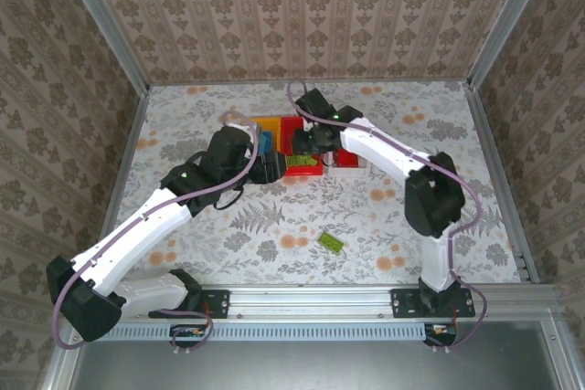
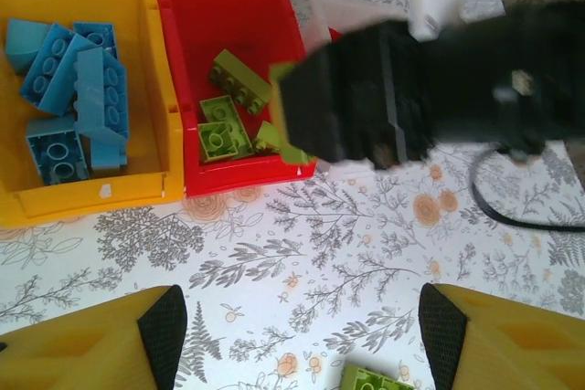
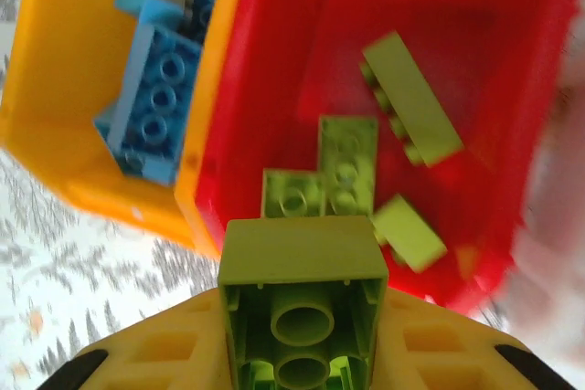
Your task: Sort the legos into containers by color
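Observation:
My right gripper (image 3: 302,340) is shut on a lime green brick (image 3: 302,258), hollow underside facing the camera, above the near edge of the red bin (image 3: 457,34). Several lime green bricks (image 3: 347,166) lie in that bin. The yellow-orange bin (image 2: 82,198) to its left holds several blue bricks (image 2: 78,89). The white bin (image 1: 348,163) stands right of the red one, mostly hidden by the right arm. My left gripper (image 2: 303,340) hangs open over bare table in front of the bins. One lime green brick (image 1: 330,242) lies loose on the table, with my left gripper nearby.
The three bins stand in a row at the middle back of the flowered table (image 1: 274,226). The right arm (image 2: 402,89) reaches over the red bin from the right. Metal rails and patterned walls close in the table.

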Robot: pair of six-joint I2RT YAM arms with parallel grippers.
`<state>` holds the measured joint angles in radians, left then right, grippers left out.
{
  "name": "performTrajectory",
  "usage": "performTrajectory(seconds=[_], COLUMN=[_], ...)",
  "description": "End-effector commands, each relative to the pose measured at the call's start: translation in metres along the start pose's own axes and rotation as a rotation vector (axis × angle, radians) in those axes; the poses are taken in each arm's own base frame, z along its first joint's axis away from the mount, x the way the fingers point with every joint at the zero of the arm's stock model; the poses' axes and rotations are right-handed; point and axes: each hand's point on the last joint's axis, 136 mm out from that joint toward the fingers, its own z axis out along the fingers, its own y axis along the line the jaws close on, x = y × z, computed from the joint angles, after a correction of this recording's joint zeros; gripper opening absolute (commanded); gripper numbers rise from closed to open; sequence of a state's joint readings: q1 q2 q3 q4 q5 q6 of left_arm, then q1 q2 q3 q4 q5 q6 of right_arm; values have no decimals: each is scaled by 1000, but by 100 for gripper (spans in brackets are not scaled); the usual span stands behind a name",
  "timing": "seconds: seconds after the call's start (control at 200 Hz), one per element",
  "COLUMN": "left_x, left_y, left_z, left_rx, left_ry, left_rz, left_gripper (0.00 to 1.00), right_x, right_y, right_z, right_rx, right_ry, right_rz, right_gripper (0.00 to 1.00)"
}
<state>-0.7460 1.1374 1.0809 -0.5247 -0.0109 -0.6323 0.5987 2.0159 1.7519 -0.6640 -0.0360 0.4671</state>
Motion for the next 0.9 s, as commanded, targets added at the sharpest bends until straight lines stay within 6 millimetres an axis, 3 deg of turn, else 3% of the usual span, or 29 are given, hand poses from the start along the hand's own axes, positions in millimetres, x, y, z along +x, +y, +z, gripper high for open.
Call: performTrajectory(seconds=[0.0, 0.095, 0.235, 0.38, 0.5, 0.695, 0.815, 0.895], left_x=[1, 9, 24, 35, 49, 80, 102, 112], left_y=[3, 7, 16, 21, 22, 19, 20, 26], left_z=[-8, -8, -7, -5, 4, 21, 27, 28], left_rx=[-24, -37, -55, -57, -42, 14, 36, 22], left_ry=[2, 29, 63, 93, 146, 242, 296, 322], left_rz=[26, 42, 52, 55, 77, 148, 200, 196], left_gripper=[71, 70, 70, 71, 71, 71, 71, 70], right_x=[-14, -29, -37, -39, -44, -45, -16, 26], right_y=[0, 2, -1, -5, -2, 0, -5, -6], right_z=[31, 47, 61, 60, 41, -16, -44, -57], right_rx=[-5, -11, 12, 21, 19, 19, -2, -20], right_ry=[15, 4, 12, 9, -21, -125, -147, -109], right_rz=[74, 82, 68, 64, 34, -27, -83, -174], right_gripper=[30, 32, 43, 55, 62, 64, 67, 71])
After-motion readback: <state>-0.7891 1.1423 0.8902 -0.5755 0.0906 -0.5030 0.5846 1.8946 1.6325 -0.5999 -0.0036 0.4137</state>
